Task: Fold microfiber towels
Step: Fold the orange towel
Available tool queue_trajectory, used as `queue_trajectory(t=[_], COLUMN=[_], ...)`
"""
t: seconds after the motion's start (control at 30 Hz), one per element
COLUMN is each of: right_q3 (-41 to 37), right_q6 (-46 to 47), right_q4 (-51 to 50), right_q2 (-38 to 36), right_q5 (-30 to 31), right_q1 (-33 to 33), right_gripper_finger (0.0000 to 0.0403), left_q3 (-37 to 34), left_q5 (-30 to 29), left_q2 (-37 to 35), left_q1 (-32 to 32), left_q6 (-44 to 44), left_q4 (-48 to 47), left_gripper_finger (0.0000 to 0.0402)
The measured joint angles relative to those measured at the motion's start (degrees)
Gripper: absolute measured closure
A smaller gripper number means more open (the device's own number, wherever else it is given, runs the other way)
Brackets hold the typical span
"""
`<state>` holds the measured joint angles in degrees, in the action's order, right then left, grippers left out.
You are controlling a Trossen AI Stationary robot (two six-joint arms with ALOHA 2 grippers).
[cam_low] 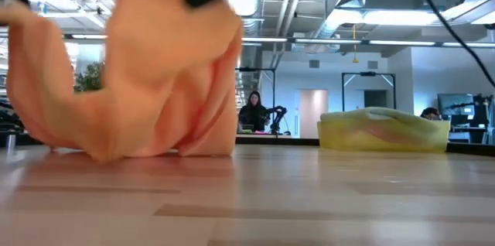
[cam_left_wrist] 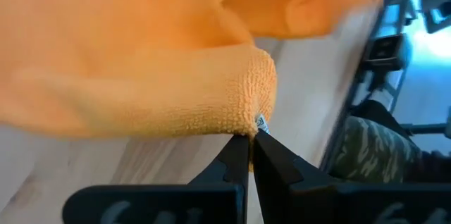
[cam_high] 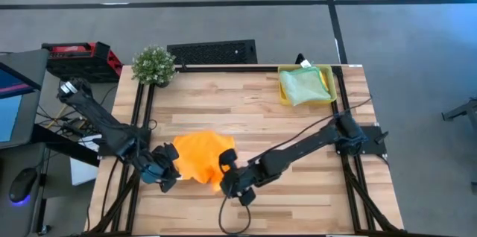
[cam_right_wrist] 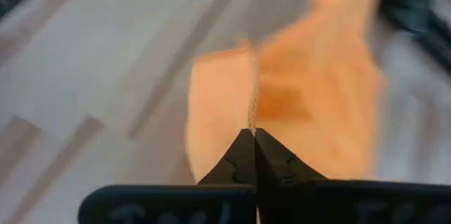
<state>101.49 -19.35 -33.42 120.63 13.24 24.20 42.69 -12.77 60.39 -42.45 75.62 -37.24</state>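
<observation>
— Left gripper (cam_high: 168, 171) first: where does it sit?

— Near edge of the table (cam_high: 253, 106), left of the middle, at the left side of the orange towel (cam_high: 200, 155). Its wrist view shows the two fingers pressed together on a corner of that towel, right beside a small white tag (cam_left_wrist: 261, 121).

— And the right gripper (cam_high: 228, 171)?

— At the towel's right side, also by the near edge. Its fingers (cam_right_wrist: 275, 160) are pinched shut on an edge of the orange cloth, which hangs away from them.

— How does the towel lie?

— Bunched between the two grippers. From the low view it is lifted at both sides and sags in the middle, its bottom folds touching the wood.

— Any other towels?

— A pale green one (cam_high: 301, 84) lies in the yellow tray (cam_high: 328, 82) at the far right corner, well apart from the arms. Something pinkish shows in the tray in the low view, but what it is cannot be told.

— What else is around?

— A small potted plant (cam_high: 154, 64) at the far left corner, and a red box (cam_high: 78, 58) off the table to the left. Far back in the room, a person (cam_low: 252, 111) sits at a desk.
</observation>
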Motion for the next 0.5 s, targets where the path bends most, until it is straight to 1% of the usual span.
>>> queue_trajectory(t=[0.07, 0.2, 0.37, 0.5], right_q3=[0.0, 0.0, -0.7, -0.7], right_q6=[1.1, 6.5, 11.5, 16.0], right_q4=[-3.4, -11.3, -19.2, -23.8], right_q2=[-2.6, -7.4, -12.9, -16.2], right_q5=[3.8, 10.7, 20.5, 28.3], right_q1=[0.2, -0.2, -1.2, -2.4], right_gripper_finger=[0.0398, 0.0399, 0.0397, 0.0398], left_q3=[1.8, 5.4, 9.2, 11.0], left_q5=[-1.1, -4.3, -10.3, -16.1], left_q2=[-0.4, -1.7, -4.2, -6.6], left_q1=[0.0, 0.0, 0.0, 0.7], left_q6=[-2.1, -6.6, -11.9, -12.5], left_q4=[-1.1, -5.2, -7.5, -9.3], left_gripper_finger=[0.0401, 0.0401, 0.0401, 0.0401])
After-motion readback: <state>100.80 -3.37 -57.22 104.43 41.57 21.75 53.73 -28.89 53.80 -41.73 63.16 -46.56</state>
